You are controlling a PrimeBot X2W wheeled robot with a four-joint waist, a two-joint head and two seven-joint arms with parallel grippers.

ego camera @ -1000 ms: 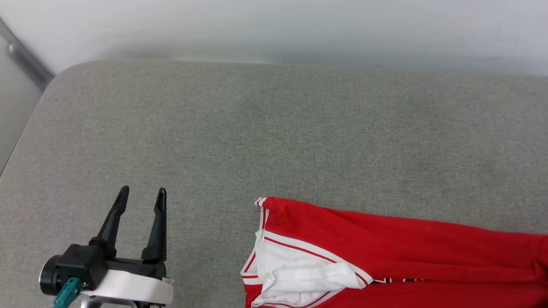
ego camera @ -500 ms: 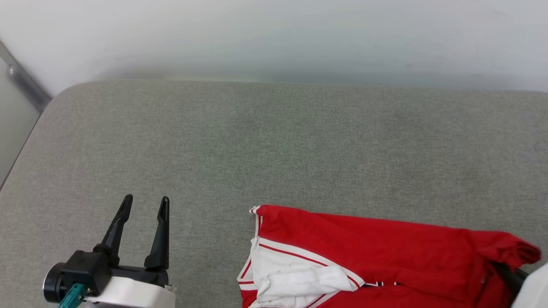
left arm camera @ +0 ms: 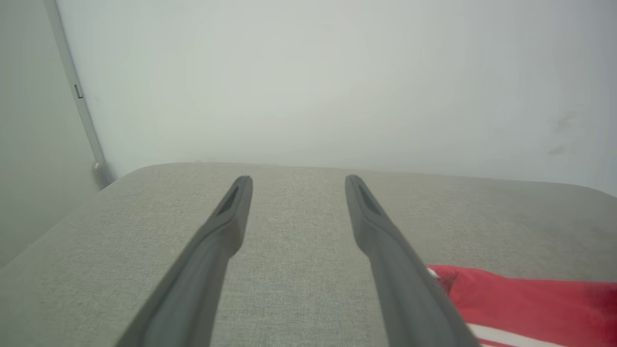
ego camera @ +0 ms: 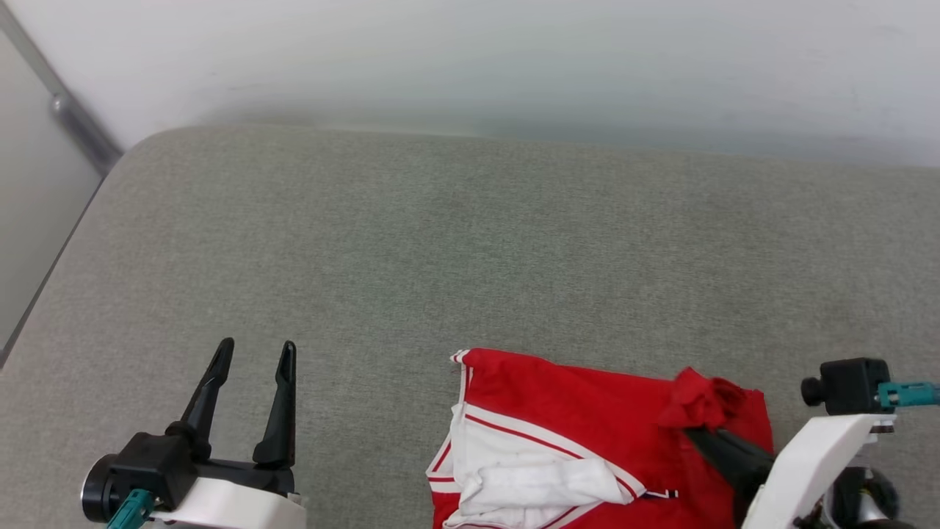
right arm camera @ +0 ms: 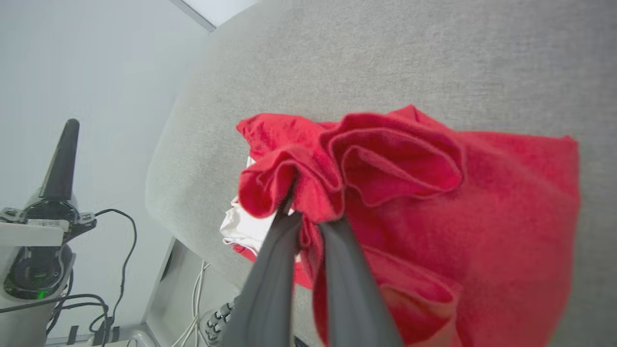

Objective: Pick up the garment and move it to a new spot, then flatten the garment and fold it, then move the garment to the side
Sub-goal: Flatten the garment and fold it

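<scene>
On the grey bench (ego camera: 470, 242) my right hand (right arm camera: 308, 219) pinches a bunched edge of the garment (ego camera: 573, 411), which looks soft and light; left hand (ego camera: 253, 353) wide, empty.

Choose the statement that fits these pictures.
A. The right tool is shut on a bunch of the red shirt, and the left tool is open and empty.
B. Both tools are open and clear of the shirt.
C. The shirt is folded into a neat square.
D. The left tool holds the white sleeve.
A: the right tool has its fingers closed on a bunched fold of the shirt, and the left tool stands open over the bare cushion, apart from the cloth.
</scene>
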